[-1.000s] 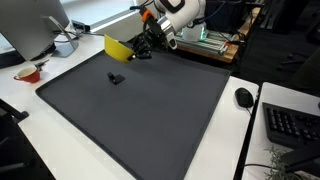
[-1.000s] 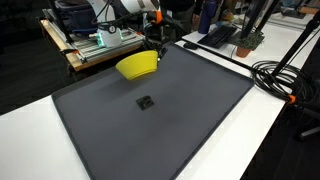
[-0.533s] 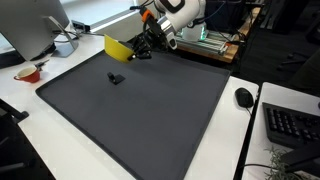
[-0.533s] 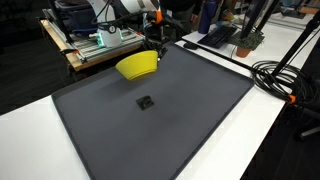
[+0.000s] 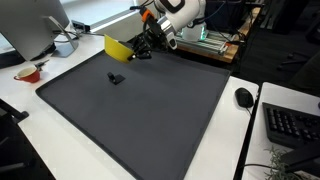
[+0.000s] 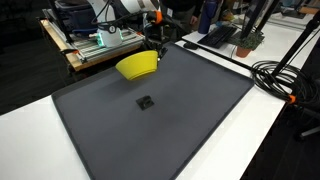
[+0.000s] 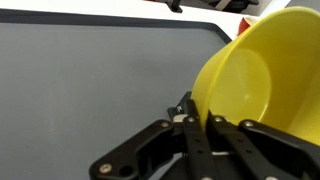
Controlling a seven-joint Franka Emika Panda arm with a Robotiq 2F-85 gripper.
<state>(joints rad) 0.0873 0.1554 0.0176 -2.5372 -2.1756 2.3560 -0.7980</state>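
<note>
1. The claw (image 5: 143,49) is clamped on the rim of a yellow bowl (image 5: 118,46). One finger is inside the wall and the other outside, so the jaws are nearly together with only the thin rim between them.
2. In the wrist view the claw (image 7: 203,122) comes in from the bottom edge. Its dark fingers (image 7: 192,130) pinch the lower left part of the bowl (image 7: 262,75), whose hollow faces the camera.
3. The bowl is tilted, not level. In an exterior view its opening turns up and sideways, toward the arm.
4. The bowl (image 6: 137,66) is at the far corner of a dark mat (image 6: 170,120), with the claw (image 6: 157,52) just beside it on the arm's side. Whether its lower edge touches the mat cannot be told.
5. A small black thing (image 5: 115,79) lies flat on the mat (image 5: 150,110), near the bowl but apart from it and closer to the mat's middle. It also shows in an exterior view (image 6: 146,102).
6. The mat lies on a white tabletop (image 5: 20,97).
7. Off the mat in an exterior view are a red cup (image 5: 28,73) near one corner and, well apart on the opposite side, a mouse (image 5: 244,97) and a keyboard (image 5: 292,125).
8. Black cables (image 6: 280,75) trail over the tabletop (image 6: 30,130) beside the mat in an exterior view.
</note>
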